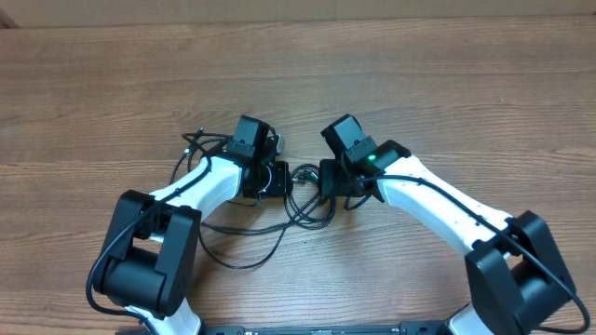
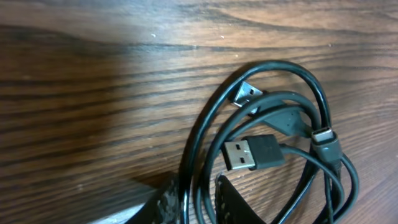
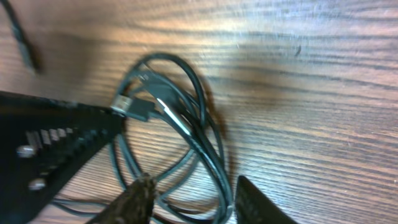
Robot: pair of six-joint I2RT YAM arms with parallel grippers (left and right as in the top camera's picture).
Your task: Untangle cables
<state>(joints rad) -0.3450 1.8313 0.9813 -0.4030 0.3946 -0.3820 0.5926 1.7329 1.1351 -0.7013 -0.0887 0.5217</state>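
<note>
Black cables point(image 2: 261, 152) coiled on table point(image 2: 93, 93) | right gripper point(image 3: 193, 186) open | left gripper point(image 2: 196, 190): cannot tell

A brown wood-grain desk point(image 1: 447, 84) below, filling nearly the whole overhead view. Streaked left to right in long darker and lighter bands, with a few curved swirls toward the far side. Mostly matte, yet glossed by a soft pale glare near the top of the right wrist view. Deeply shaded along the left side of the left wrist view. Bounded at the far edge by a narrow paler tan strip point(image 1: 298, 7), too thin to tell as wall or floor. Lit evenly from above.
</note>
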